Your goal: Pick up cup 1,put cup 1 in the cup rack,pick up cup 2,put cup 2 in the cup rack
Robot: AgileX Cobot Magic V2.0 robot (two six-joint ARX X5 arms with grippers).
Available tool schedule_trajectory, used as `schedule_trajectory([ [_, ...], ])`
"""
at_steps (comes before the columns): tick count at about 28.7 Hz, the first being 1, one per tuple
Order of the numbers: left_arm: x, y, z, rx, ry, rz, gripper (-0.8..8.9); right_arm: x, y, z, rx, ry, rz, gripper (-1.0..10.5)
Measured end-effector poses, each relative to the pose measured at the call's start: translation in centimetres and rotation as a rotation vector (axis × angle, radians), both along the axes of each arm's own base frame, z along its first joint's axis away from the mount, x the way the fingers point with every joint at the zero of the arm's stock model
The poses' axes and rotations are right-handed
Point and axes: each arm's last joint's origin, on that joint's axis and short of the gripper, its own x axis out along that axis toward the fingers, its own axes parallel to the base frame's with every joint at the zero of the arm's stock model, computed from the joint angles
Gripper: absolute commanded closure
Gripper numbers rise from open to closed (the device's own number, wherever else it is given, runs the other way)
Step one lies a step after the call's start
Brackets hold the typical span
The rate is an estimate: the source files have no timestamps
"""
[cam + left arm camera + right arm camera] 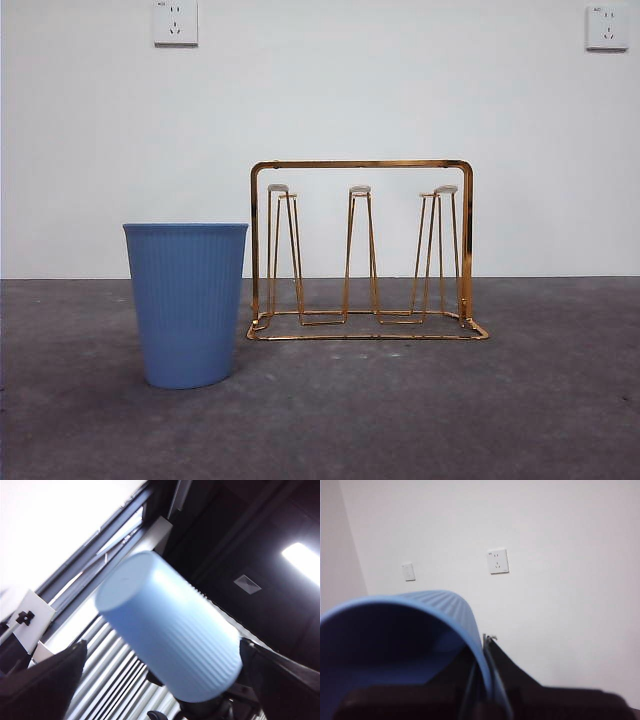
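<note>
The gold wire cup rack [362, 250] stands on the table, its pegs bare. A blue ribbed cup [187, 303] stands upright to its left, with no gripper near it. Neither arm shows in the front view. In the left wrist view a pale blue ribbed cup [170, 625] is seen between the open, empty jaws of my left gripper [165, 685], its base pointing away toward the ceiling, blurred. My right gripper [485, 685] is shut on the rim of that same blue ribbed cup [395, 645], one jaw inside and one outside, facing the wall.
The table is dark grey [450, 410]. A white wall behind carries sockets [175, 21] [607, 26]. The right wrist view also shows two wall sockets [498, 561]. The left wrist view looks up at ceiling beams and a lamp [300, 560].
</note>
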Motion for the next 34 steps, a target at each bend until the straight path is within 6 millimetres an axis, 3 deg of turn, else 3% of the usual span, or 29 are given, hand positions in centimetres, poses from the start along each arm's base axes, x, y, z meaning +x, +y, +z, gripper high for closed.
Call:
schedule_trajectory([
  [15, 0.6, -0.4, -0.3, -0.074, 0.025, 0.023, 1.92, 2.2, 3.1, -1.2, -0.058, 0.072, 0.141, 9.6],
  [26, 0.4, -0.2, 0.0, -0.125, 0.043, -0.017, 6.56, 2.2, 3.8, -1.4, -0.062, 0.083, 0.151, 9.6],
  [32, 0.4, -0.3, 0.0, -0.128, 0.070, -0.035, 8.29, 2.2, 3.8, -1.6, -0.073, 0.110, 0.153, 9.6],
  [34, 0.4, -0.3, 0.0, -0.127, 0.072, -0.034, 8.22, 2.2, 3.8, -1.7, -0.080, 0.120, 0.152, 9.5],
])
